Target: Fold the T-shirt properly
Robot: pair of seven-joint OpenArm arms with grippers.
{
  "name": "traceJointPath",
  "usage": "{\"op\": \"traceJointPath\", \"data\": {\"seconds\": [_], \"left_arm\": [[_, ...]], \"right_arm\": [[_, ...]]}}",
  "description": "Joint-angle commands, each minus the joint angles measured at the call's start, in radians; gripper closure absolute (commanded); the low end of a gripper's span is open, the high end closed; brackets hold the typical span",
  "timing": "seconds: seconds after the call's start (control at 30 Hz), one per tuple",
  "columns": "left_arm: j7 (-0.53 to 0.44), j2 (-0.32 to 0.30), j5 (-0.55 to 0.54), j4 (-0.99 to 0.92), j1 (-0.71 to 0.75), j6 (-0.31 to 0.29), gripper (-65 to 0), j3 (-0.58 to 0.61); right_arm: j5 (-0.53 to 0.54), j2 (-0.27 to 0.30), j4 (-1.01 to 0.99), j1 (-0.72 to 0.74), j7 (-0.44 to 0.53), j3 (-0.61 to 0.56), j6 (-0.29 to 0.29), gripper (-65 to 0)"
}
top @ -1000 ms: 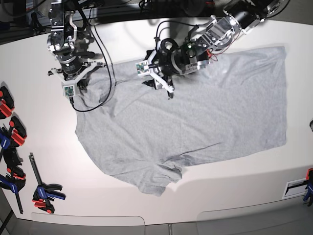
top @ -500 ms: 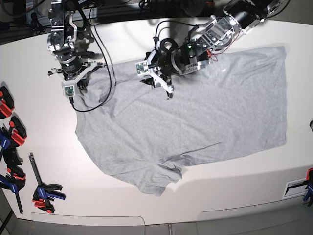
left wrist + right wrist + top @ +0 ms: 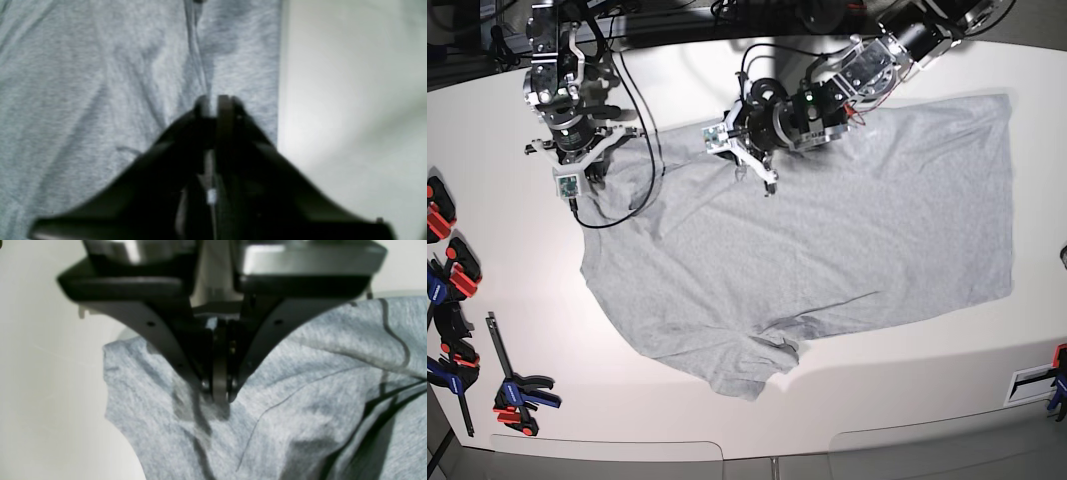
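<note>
A: Where's the T-shirt point(image 3: 827, 240)?

B: Spread plain side up over the middle and right of the white table point(image 3: 907, 400), one sleeve pointing toward the near edge, its far hem close to the table's right edge.

A: And the left gripper point(image 3: 749, 165)?

B: Above the shirt's far edge, jaws nearly shut and empty over a thin ridge of the grey cloth, right beside bare table.

A: The right gripper point(image 3: 592, 165)?

B: At the far-left part of the shirt, shut and empty above the fabric near the sleeve's edge.

A: Anything else?

B: Red-and-black clamps point(image 3: 517, 392) along the table's left edge.
</note>
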Motion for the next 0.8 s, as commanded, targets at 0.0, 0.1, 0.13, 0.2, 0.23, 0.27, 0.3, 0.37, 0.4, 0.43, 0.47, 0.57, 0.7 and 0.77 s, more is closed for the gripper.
{"op": "traceJointPath", "data": {"seconds": [0.0, 0.1, 0.13, 0.2, 0.23, 0.27, 0.3, 0.37, 0.4, 0.43, 0.47, 0.57, 0.7, 0.77], "left_arm": [[-0.002, 0.002, 0.001, 0.026, -0.014, 0.006, 0.0, -0.003], [0.029, 0.002, 0.001, 0.058, -0.015, 0.006, 0.0, -0.005], [0.035, 0.002, 0.001, 0.071, -0.015, 0.006, 0.0, -0.005], [0.039, 0.002, 0.001, 0.093, -0.014, 0.007, 0.0, -0.005], [0.039, 0.002, 0.001, 0.102, -0.014, 0.014, 0.0, -0.005], [0.038, 0.002, 0.001, 0.107, -0.014, 0.035, 0.0, -0.005], [0.037, 0.002, 0.001, 0.11, -0.014, 0.06, 0.0, -0.005], [0.037, 0.002, 0.001, 0.112, -0.015, 0.081, 0.0, -0.005], [0.039, 0.002, 0.001, 0.112, -0.014, 0.08, 0.0, -0.005], [0.042, 0.002, 0.001, 0.112, -0.013, 0.08, 0.0, -0.005], [0.048, 0.002, 0.001, 0.112, -0.011, 0.08, 0.0, -0.005], [0.06, -0.006, 0.0, 0.112, -0.011, 0.074, -1.4, -0.005], [0.059, -0.021, -0.035, 0.111, -0.01, 0.068, -15.2, -0.004], [0.056, -0.029, -0.049, 0.111, -0.008, 0.058, -15.1, -0.004]], "right_arm": [[-0.023, 0.003, -0.008, -0.009, -0.078, -0.002, -0.003, 0.0], [-0.023, 0.003, -0.008, -0.01, -0.078, -0.002, -0.003, 0.0], [-0.023, 0.003, -0.008, -0.01, -0.078, -0.002, -0.003, 0.0], [-0.022, 0.003, -0.008, -0.009, -0.078, -0.002, -0.003, 0.0], [-0.023, 0.003, -0.008, -0.01, -0.078, -0.002, -0.003, 0.0], [-0.023, 0.003, -0.008, -0.01, -0.079, -0.002, -0.003, 0.0], [-0.023, 0.003, -0.008, -0.01, -0.079, -0.002, -0.003, 0.0], [-0.023, 0.003, -0.008, -0.01, -0.079, -0.002, -0.003, 0.0], [-0.023, 0.003, -0.008, -0.01, -0.079, -0.002, -0.003, 0.0], [-0.023, 0.003, -0.008, -0.009, -0.079, -0.002, -0.003, 0.0], [-0.023, 0.003, -0.008, -0.009, -0.079, -0.002, -0.003, 0.0], [-0.023, 0.003, -0.008, -0.01, -0.079, -0.002, -0.003, 0.0], [-0.023, 0.003, -0.008, -0.01, -0.079, -0.002, -0.003, 0.0], [-0.023, 0.003, -0.008, -0.009, -0.079, -0.002, -0.003, 0.0]]}}
